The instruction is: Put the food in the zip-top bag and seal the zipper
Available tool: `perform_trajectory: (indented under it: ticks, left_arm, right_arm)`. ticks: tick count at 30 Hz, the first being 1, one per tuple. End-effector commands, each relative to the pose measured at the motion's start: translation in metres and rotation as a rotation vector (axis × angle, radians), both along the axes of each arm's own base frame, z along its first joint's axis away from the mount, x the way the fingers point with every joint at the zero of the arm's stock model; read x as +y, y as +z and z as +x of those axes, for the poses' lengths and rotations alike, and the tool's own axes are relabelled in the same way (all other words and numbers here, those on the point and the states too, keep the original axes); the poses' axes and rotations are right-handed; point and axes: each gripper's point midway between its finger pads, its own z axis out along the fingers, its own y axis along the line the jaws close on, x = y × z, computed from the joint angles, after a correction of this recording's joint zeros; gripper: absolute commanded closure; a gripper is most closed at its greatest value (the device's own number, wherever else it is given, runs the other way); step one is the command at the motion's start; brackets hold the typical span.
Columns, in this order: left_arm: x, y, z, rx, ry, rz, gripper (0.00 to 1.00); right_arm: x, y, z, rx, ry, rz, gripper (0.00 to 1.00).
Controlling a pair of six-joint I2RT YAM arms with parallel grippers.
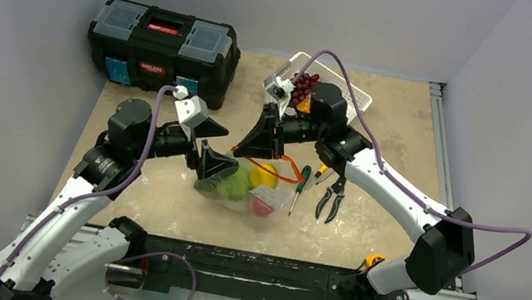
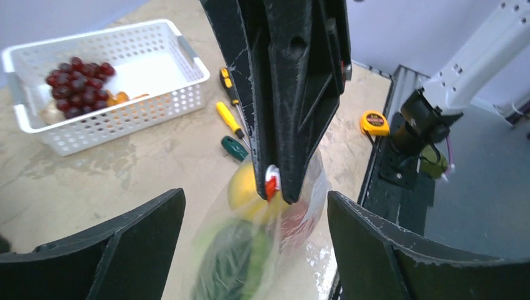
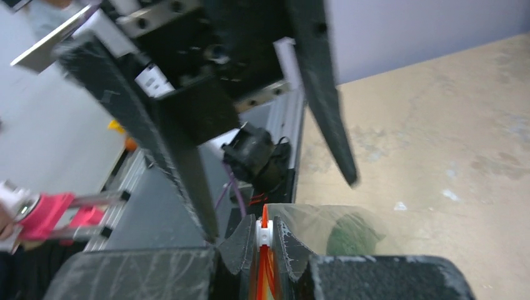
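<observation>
Top view: the bag lies near the middle of the surface and holds the food, namely a green cabbage, a yellow citrus and a pink peach. The zipper shows as an orange loop at the bag's 1 o'clock edge. The right claw reaches in from 1 o'clock, its jaws together and clamped on the white slider above the bag's 11 o'clock corner.

Left wrist view: the left claw stands with jaws wide apart, one finger on each side of the bag and neither seen touching it. The right claw's tip hangs between them.

Right wrist view: the slider is pinched at the fingertips, with the orange strip running down from it and the clear bag at its 3 o'clock.

Whether the mouth is sealed cannot be told.

Surroundings, read from the bag: toolbox at 10 o'clock, white basket with grapes at 1 o'clock, screwdrivers and pliers at 3 o'clock
</observation>
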Motion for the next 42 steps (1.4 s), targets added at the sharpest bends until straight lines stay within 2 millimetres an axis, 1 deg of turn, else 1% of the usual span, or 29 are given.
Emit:
perform_trajectory:
  ticks: [1,3,5,6,7,9,11,12,14,15,19,21,23,26,27,32,35,36,37,38,39,40,41,42]
  left_arm:
    - [-0.014,-0.019,-0.006,-0.034,-0.152,0.015,0.15]
    - [-0.015,-0.026,0.0,-0.052,-0.141,0.017,0.17]
    - [-0.02,-0.029,-0.004,-0.039,-0.196,0.021,0.23]
    - [-0.022,-0.029,-0.007,-0.028,-0.225,0.019,0.26]
    - [-0.024,-0.031,-0.01,-0.011,-0.249,0.015,0.33]
    - [-0.027,-0.035,-0.012,0.022,-0.279,0.021,0.48]
    - [-0.026,-0.038,-0.012,0.036,-0.289,0.046,0.74]
    - [-0.026,-0.039,-0.012,0.034,-0.292,0.051,0.84]
    - [-0.025,-0.039,-0.014,0.026,-0.291,0.054,1.0]
    - [-0.024,-0.038,-0.015,0.017,-0.288,0.053,1.0]
    - [-0.021,-0.034,-0.02,-0.038,-0.275,0.03,1.0]
    - [-0.02,-0.033,-0.023,-0.055,-0.277,0.018,1.0]
    - [-0.019,-0.032,-0.023,-0.058,-0.267,0.015,1.0]
    - [-0.02,-0.032,-0.024,-0.055,-0.271,0.017,1.0]
    - [-0.02,-0.032,-0.024,-0.055,-0.272,0.016,1.0]
    - [-0.019,-0.031,-0.024,-0.058,-0.27,0.013,1.0]
    - [-0.019,-0.031,-0.026,-0.06,-0.276,0.011,1.0]
    - [-0.019,-0.03,-0.026,-0.059,-0.279,0.01,1.0]
    - [-0.02,-0.031,-0.027,-0.058,-0.281,0.01,1.0]
    - [-0.019,-0.031,-0.027,-0.057,-0.282,0.011,1.0]
    - [-0.019,-0.031,-0.028,-0.056,-0.285,0.011,1.0]
    - [-0.019,-0.031,-0.029,-0.056,-0.288,0.01,1.0]
    - [-0.02,-0.03,-0.031,-0.055,-0.298,0.006,1.0]
    - [-0.02,-0.028,-0.033,-0.058,-0.31,0.002,1.0]
  right_arm:
    - [-0.009,0.026,-0.027,-0.122,0.228,0.092,1.0]
    - [-0.01,0.026,-0.029,-0.128,0.242,0.096,1.0]
    - [-0.008,0.025,-0.023,-0.135,0.202,0.091,1.0]
    - [-0.006,0.024,-0.019,-0.138,0.171,0.086,0.98]
    - [-0.005,0.024,-0.015,-0.142,0.142,0.081,0.97]
    - [-0.005,0.025,-0.014,-0.15,0.125,0.085,0.96]
    - [-0.005,0.025,-0.012,-0.149,0.103,0.086,0.91]
    - [-0.005,0.024,-0.011,-0.146,0.096,0.085,0.89]
    - [-0.006,0.023,-0.013,-0.156,0.102,0.088,0.83]
    - [-0.007,0.022,-0.014,-0.159,0.11,0.089,0.77]
    - [-0.015,0.013,-0.01,-0.204,0.097,0.081,0.46]
    - [-0.019,0.009,-0.008,-0.217,0.084,0.084,0.35]
    - [-0.02,0.005,-0.008,-0.228,0.084,0.081,0.28]
    - [-0.022,-0.002,-0.01,-0.237,0.088,0.07,0.25]
    - [-0.022,-0.004,-0.009,-0.236,0.084,0.07,0.25]
    - [-0.019,-0.014,-0.005,-0.211,0.075,0.049,0.33]
    - [-0.019,-0.016,-0.007,-0.195,0.081,0.055,0.4]
    - [-0.019,-0.017,-0.007,-0.193,0.082,0.058,0.43]
    - [-0.019,-0.016,-0.009,-0.19,0.089,0.064,0.48]
    - [-0.019,-0.015,-0.011,-0.185,0.099,0.069,0.57]
    - [-0.019,-0.014,-0.012,-0.179,0.109,0.073,0.72]
    - [-0.019,-0.013,-0.013,-0.172,0.112,0.076,0.9]
    - [-0.02,-0.014,-0.013,-0.163,0.112,0.075,1.0]
    - [-0.019,-0.014,-0.014,-0.154,0.112,0.076,1.0]
